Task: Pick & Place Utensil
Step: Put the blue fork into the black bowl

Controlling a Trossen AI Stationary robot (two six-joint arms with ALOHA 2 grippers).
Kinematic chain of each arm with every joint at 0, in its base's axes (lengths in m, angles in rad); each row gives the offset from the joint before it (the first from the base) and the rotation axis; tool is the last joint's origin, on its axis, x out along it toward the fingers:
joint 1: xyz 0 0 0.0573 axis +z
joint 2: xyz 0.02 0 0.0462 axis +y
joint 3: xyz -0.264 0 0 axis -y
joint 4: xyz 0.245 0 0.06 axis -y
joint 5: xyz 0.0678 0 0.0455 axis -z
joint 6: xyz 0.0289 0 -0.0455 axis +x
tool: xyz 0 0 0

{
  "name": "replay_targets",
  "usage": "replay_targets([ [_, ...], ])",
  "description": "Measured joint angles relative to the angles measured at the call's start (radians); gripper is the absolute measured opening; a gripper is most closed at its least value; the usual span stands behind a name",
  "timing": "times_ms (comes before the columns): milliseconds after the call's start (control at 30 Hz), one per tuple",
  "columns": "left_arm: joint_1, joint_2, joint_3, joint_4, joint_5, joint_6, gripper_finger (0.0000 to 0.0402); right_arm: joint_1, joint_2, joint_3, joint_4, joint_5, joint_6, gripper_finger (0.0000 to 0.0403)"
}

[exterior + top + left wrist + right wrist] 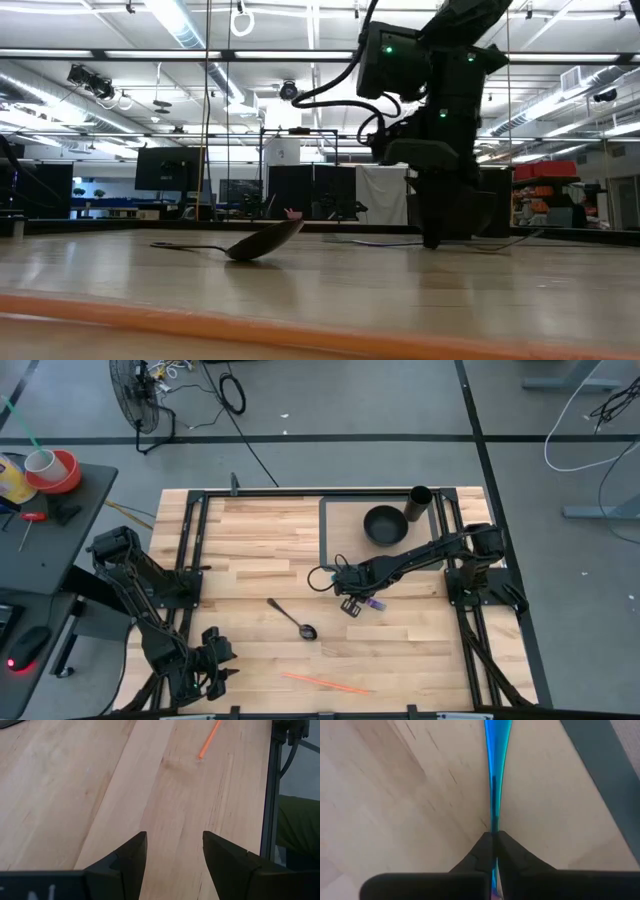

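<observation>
Both fingers of my right gripper (493,851) are pinched shut on a thin blue utensil (496,765). Its long shiny handle runs straight out ahead of the fingers, flat on the wooden table (260,550). From above, this sits in the middle of the frame, a bit right, just below the dark tray (324,530) with the black bowl (384,525) and black cup (419,503). I think the tray is where it goes, up and right. A dark spoon (292,618) lies left of my gripper, slanting. My left gripper (174,855) waits low left, fingers half open and holding nothing, near an orange stick (325,682).
</observation>
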Motion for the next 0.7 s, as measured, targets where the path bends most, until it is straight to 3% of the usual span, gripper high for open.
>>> replay_targets([
  [267, 0.000, 0.000, 0.000, 0.010, 0.000, 0.000, 0.0197, -0.001, -0.188, 0.001, 0.017, 0.181, 0.046, 0.0013],
  [567, 0.000, 0.000, 0.000, 0.016, 0.000, 0.000, 0.0197, -0.063, -0.399, 0.004, -0.004, 0.646, 0.083, 0.0013],
  [700, 0.000, 0.000, 0.000, 0.021, 0.000, 0.000, 0.0197, -0.143, -0.411, 0.005, -0.005, 0.747, 0.096, 0.0013],
])
